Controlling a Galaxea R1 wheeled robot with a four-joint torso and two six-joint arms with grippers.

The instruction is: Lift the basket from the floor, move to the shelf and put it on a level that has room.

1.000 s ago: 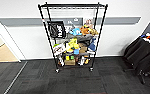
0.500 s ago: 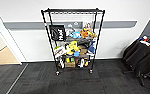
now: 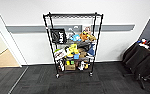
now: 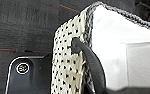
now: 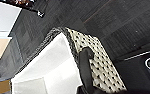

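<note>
The basket (image 4: 73, 62) is off the floor and is being carried, so the lifting step looks done and the moving step is in hand. In the left wrist view its spotted side, dark rim and white lining are close to the camera, and one black loop handle (image 4: 89, 60) runs down toward the left tool. In the right wrist view the other loop handle (image 5: 84, 67) runs down toward the right tool, with dark carpet (image 5: 121, 22) far below the basket. I cannot tell how wide either tool is, because the fingers are hidden, but each one seems to be at a handle. In the head view the shelf (image 3: 73, 45) stands straight ahead against the white wall (image 3: 116, 12), still a little way off. Its lower tiers are stuffed with toys (image 3: 81, 37) and boxes. The top level (image 3: 73, 15) looks bare, so that seems to be the one with room. Next, I think, the robot needs to get close to the shelf and raise the basket high and flat, over the corner posts.
</note>
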